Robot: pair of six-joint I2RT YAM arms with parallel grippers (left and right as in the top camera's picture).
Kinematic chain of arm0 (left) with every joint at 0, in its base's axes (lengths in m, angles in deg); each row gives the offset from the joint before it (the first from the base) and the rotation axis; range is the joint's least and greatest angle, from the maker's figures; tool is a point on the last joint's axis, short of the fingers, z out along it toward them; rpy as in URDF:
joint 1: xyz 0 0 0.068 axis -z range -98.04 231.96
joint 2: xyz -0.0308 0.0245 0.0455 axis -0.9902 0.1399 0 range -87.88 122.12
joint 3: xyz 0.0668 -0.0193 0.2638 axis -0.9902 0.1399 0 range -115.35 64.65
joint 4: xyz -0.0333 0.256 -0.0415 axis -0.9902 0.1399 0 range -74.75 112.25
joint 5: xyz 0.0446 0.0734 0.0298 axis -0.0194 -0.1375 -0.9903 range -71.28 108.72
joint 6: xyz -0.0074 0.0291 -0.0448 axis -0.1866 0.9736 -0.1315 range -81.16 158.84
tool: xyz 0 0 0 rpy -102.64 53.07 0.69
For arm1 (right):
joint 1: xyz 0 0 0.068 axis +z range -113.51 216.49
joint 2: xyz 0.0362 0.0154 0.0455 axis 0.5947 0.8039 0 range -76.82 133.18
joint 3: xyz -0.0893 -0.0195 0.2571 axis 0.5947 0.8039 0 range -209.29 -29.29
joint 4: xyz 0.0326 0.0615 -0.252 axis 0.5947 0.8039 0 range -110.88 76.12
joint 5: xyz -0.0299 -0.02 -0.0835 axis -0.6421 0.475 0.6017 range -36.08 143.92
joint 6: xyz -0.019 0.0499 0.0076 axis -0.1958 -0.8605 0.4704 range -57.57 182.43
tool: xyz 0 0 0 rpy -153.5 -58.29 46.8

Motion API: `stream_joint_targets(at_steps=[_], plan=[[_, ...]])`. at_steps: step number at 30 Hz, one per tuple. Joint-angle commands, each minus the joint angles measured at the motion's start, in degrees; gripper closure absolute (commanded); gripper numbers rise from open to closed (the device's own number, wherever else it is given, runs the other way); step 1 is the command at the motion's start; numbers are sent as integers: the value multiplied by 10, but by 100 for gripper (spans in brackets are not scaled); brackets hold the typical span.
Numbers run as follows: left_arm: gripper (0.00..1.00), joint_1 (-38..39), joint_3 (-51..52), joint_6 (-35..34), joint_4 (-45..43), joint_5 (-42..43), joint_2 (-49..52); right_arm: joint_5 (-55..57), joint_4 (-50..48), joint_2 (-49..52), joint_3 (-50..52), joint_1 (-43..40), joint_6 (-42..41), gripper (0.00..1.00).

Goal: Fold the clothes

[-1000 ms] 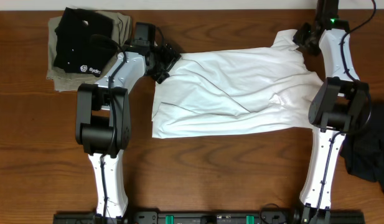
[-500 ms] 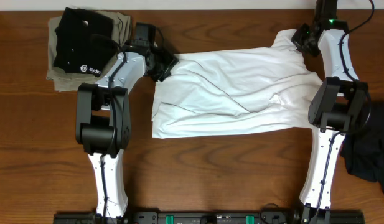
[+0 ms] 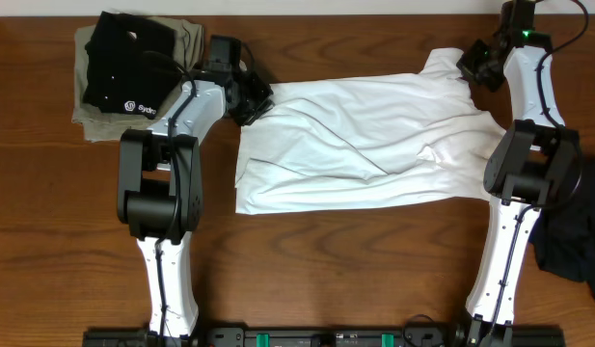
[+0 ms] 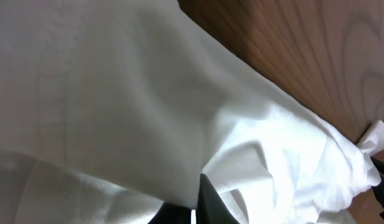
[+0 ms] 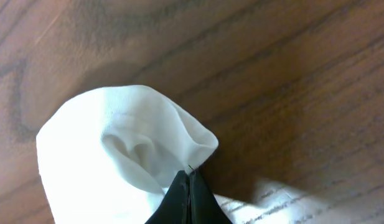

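The clothes, a wrinkled white T-shirt [image 3: 365,140], lie spread across the middle of the wooden table. My left gripper [image 3: 260,99] sits at the shirt's far left corner. In the left wrist view white fabric [image 4: 117,93] fills the frame and the dark gripper [image 4: 195,210] is shut on a fold of it. My right gripper [image 3: 468,66] is at the shirt's far right corner. In the right wrist view that gripper [image 5: 189,177] pinches a bunched tip of the white cloth [image 5: 117,143], held just above the wood.
A folded black shirt with a white logo [image 3: 123,63] rests on a khaki garment [image 3: 85,111] at the back left, close to the left arm. A dark garment [image 3: 577,231] lies at the right edge. Bare wood [image 3: 326,270] runs along the front.
Both grippers have closed on the shirt's far corners. The right gripper has shifted slightly to the right with its corner; the left arm has barely moved.
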Motion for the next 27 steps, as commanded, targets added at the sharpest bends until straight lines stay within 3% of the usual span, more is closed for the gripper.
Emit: stream_joint_targets(at_steps=[1,12,27], plan=[[94,-9,2,12,1,8,-5,-12,6,-33,3,-3,15,99],[94,-17,2,18,9,10,-43,-59,13,-54,3,-4,15,99],[94,-21,2,18,45,56,-50,-54,111,-150,3,-4,67,99]])
